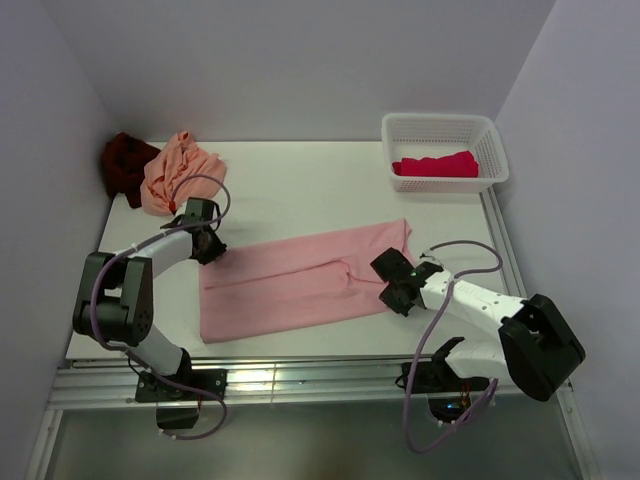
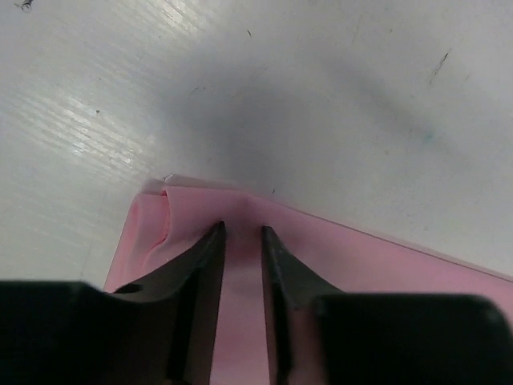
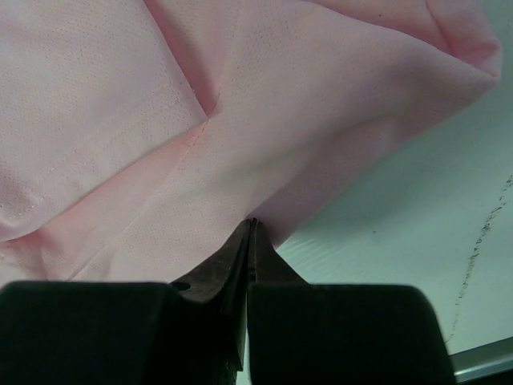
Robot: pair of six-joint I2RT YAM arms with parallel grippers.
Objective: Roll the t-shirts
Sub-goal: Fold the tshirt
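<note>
The light pink t-shirt [image 1: 300, 280] lies folded into a long strip across the middle of the table. My left gripper [image 1: 208, 245] sits at the strip's far left corner. In the left wrist view its fingers [image 2: 242, 230] stand a narrow gap apart, with pink cloth [image 2: 361, 265] showing between them. My right gripper [image 1: 392, 283] is at the strip's right end, on its near edge. In the right wrist view the jaws [image 3: 252, 221] are shut on the edge of the pink cloth [image 3: 240, 120], which lifts slightly there.
A peach-orange t-shirt [image 1: 178, 170] and a dark maroon one [image 1: 125, 162] lie crumpled at the back left corner. A white lattice basket [image 1: 440, 122] at the back right holds a crimson-pink t-shirt [image 1: 437, 164]. A metal rail [image 1: 300, 378] runs along the near edge.
</note>
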